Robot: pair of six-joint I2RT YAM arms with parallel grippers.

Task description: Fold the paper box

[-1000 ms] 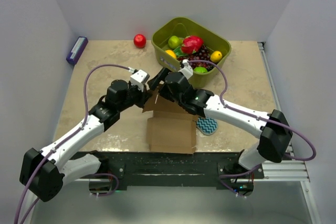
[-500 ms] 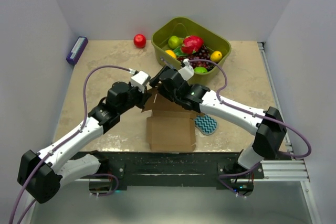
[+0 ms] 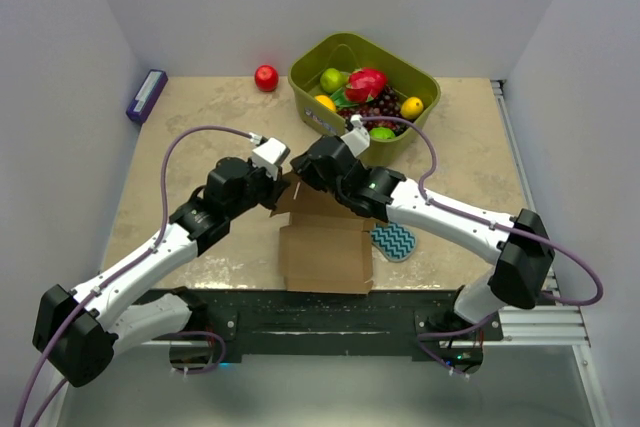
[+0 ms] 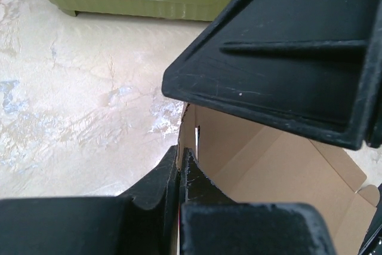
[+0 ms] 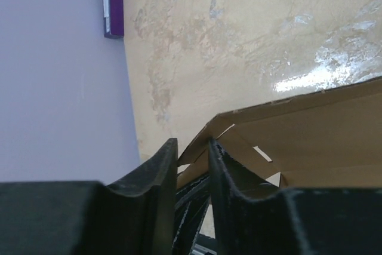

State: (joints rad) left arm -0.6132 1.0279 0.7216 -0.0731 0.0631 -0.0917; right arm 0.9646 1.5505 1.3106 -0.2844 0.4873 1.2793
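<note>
Your left gripper (image 4: 181, 150) is clamped on the raised back wall of the paper box (image 3: 325, 247). Your right gripper (image 5: 192, 145), jaws narrowly apart, straddles a flap corner. The wall runs from one gripper to the other, and the rest of the box lies in front of both, toward the bases.

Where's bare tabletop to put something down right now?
Far left: between purple box, red apple and left arm. Far right: between green basket, sponge and table edge. Crowded: centre, where left gripper and right gripper meet at the paper box, basket just behind.

Plain brown paper box (image 3: 325, 250), partly folded, far flap raised
</note>
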